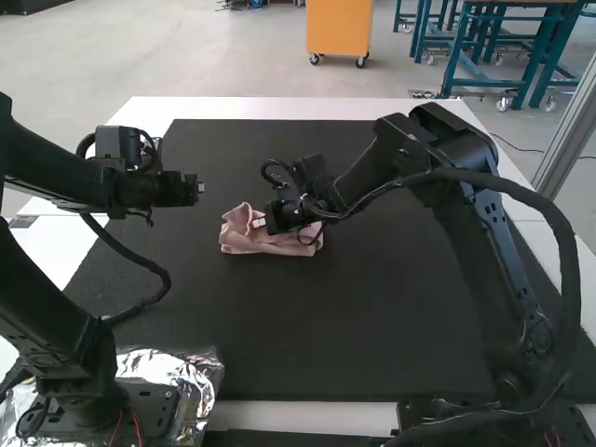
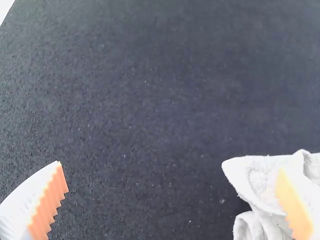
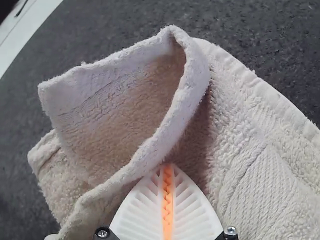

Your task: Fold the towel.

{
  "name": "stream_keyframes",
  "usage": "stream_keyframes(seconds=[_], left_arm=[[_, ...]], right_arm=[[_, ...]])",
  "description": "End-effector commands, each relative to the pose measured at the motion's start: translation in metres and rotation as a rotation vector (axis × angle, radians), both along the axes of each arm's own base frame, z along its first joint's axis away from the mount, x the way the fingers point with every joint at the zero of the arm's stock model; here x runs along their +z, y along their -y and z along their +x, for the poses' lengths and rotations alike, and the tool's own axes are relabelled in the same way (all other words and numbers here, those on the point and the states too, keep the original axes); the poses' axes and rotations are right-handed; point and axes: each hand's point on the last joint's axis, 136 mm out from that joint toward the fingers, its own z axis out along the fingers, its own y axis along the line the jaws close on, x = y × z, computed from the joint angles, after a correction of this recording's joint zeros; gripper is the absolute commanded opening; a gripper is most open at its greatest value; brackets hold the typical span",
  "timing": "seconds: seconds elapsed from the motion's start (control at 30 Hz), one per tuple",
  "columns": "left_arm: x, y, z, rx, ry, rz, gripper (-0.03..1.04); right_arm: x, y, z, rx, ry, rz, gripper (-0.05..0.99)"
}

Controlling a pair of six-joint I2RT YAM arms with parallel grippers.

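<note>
The pink towel lies bunched near the middle of the dark mat, one end turned up. My left gripper is beyond the towel's left side; in the left wrist view the gripper is open, one finger overlapping the view of the towel. My right gripper is over the towel's upper part. In the right wrist view, the gripper has its fingers pressed together, tips against a raised fold of towel; no cloth is visible between the pads, and the area under the tips is hidden.
The dark mat covers most of the white table. Crumpled foil lies around the left arm's base. A cable loops beside the left arm, and another runs along the right arm.
</note>
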Motion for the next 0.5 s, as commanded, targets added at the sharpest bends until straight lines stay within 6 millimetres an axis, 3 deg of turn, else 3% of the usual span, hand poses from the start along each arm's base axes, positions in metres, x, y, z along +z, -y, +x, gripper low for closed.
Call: stream_keyframes(seconds=[0.0,0.17,0.3,0.47], left_arm=[[0.028,0.001,0.011,0.006,0.071,0.001,0.97],[0.031,0.0,0.013,0.007,0.074,0.001,0.97],[0.036,0.0,0.014,0.007,0.085,0.003,0.97],[0.059,0.001,0.023,0.004,0.125,0.003,0.97]], right_arm=[[-0.006,-0.007,0.002,0.006,-0.014,0.025,-0.03],[-0.018,-0.015,-0.006,0.023,-0.021,0.022,-0.02],[-0.008,-0.006,0.004,-0.01,-0.024,0.034,-0.02],[0.084,0.014,0.036,-0.073,0.085,0.126,-0.02]])
